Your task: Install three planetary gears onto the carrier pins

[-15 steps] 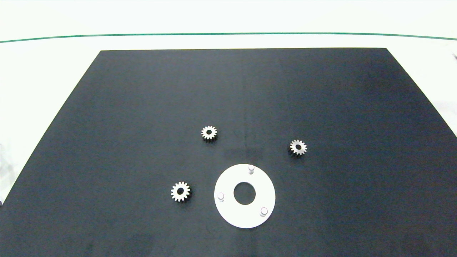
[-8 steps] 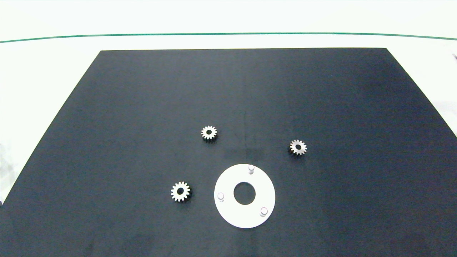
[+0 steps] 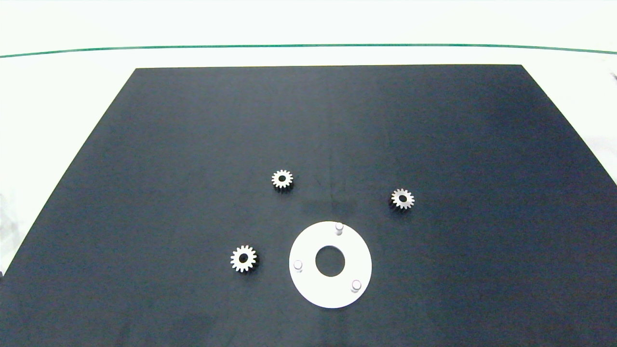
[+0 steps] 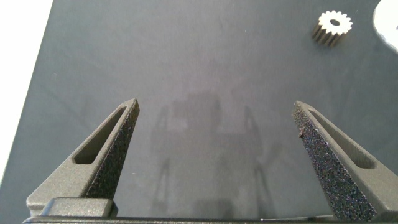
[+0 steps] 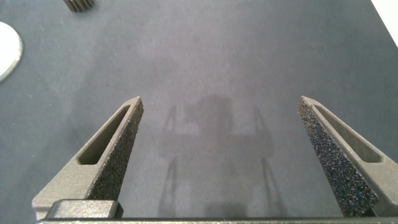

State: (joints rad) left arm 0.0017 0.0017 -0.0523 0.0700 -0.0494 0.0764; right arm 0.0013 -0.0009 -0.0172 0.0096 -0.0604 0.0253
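Three small silvery toothed metal gears (image 3: 282, 179) (image 3: 402, 198) (image 3: 243, 259) all lie on the black mat (image 3: 193, 144); the flat white round disc (image 3: 308, 289) has bare pegs (image 3: 339, 227). Nothing is installed yet. The left gripper (image 4: 214, 118) and right gripper (image 5: 221, 115) hang wide open, empty.

Mat (image 3: 193, 144): matt black. Disc (image 3: 308, 284): plain white, with silvery-white pins (image 3: 339, 226). Gears (image 3: 282, 179): silvery-white, dark centre holes. Table (image 3: 58, 96): white, with a thin green line (image 3: 308, 46) at 12 o'clock. Fingers (image 4: 115, 155): speckled dark grey.
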